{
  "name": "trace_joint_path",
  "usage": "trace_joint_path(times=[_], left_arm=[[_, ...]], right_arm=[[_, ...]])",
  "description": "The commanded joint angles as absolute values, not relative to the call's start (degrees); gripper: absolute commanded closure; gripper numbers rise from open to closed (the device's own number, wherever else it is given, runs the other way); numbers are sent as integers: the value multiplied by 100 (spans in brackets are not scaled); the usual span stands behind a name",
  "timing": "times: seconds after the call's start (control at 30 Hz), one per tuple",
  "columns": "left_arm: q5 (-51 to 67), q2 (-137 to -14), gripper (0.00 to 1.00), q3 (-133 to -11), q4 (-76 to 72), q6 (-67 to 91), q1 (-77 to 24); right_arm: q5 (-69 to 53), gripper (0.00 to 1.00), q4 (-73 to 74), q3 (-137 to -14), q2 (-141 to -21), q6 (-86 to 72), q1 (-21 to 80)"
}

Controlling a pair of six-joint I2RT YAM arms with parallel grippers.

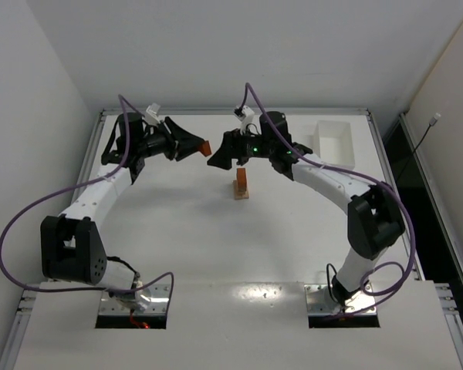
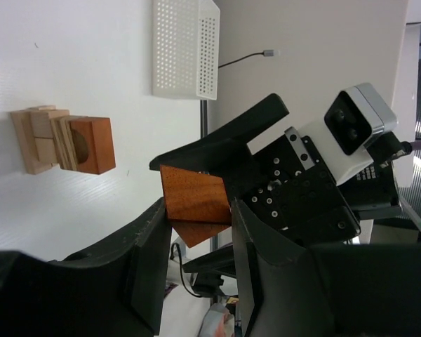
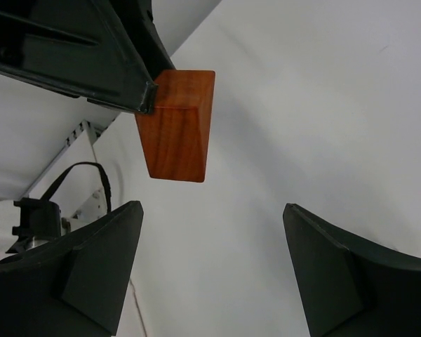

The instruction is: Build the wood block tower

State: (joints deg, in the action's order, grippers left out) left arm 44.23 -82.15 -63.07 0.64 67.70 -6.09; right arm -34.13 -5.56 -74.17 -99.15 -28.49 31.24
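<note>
The left fingers (image 2: 147, 253) are pinching the reddish-brown wedge (image 2: 194, 203) in mid-air, above the table (image 1: 177, 247) and toward its far side. The right fingers (image 3: 98, 260) are facing it, spread wide and touching nothing. The tower (image 1: 241, 185) is standing on the table just to the near side of both, pale blocks below and a reddish-brown piece on top.

This is looking like a handover, and the main risk is timing. If the left fingers are letting go before the right ones are gripping, the wedge is dropping to the table, perhaps against the tower. The sloped face is also inviting a slip if the right fingers are closing on it rather than on flat sides. Both sets of fingers are working close together, so a bump between them is possible too.

The tower is narrow and tall, so a brush from either arm is likely toppling it. Around it the table is lying bare; the white tray (image 2: 184, 49) is sitting well apart in the far right corner.
</note>
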Motion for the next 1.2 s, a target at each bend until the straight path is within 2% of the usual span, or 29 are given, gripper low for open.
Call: trace_joint_path(times=[0.0, 0.37, 0.47, 0.7, 0.83, 0.87, 0.9, 1.03, 1.07, 1.1, 1.13, 1.17], left_arm=[[4509, -7989, 100, -6504, -149, 6724, -703], [4456, -7937, 100, -6451, -149, 6671, -756], [4456, -7937, 100, -6451, -149, 6671, -756], [4456, -7937, 100, -6398, -149, 6671, -756], [4456, -7937, 100, -6346, -149, 6671, -756], [4456, -7937, 100, -6346, -149, 6671, -756], [4456, -7937, 100, -6346, -149, 6671, -756], [4395, -7937, 100, -6293, -149, 6671, -756], [4395, -7937, 97, -6293, -149, 6671, -756], [4273, -7937, 63, -6293, -28, 6671, -756], [4202, -7884, 47, -6293, 52, 6593, -756], [4045, -7884, 38, -6345, 227, 6470, -756]], right_arm=[[-3340, 22, -773, -7690, -9966, -2812, 3199], [-3393, 22, -888, -8331, -10300, -2812, 3252], [-3393, 29, -949, -8385, -10301, -2812, 3305], [-3445, 49, -1002, -8385, -10354, -2865, 3357], [-3445, 73, -1054, -8437, -10354, -2865, 3410], [-3445, 91, -1055, -8437, -10354, -2865, 3410], [-3393, 97, -1055, -8437, -10301, -2865, 3410], [-3340, 100, -1002, -8385, -10248, -2865, 3463], [-3340, 100, -1002, -8385, -10248, -2865, 3463], [-3279, 100, -1002, -8385, -10187, -2813, 3463], [-3226, 100, -1002, -8315, -10134, -2813, 3463], [-3226, 100, -950, -8314, -10134, -2812, 3463]])
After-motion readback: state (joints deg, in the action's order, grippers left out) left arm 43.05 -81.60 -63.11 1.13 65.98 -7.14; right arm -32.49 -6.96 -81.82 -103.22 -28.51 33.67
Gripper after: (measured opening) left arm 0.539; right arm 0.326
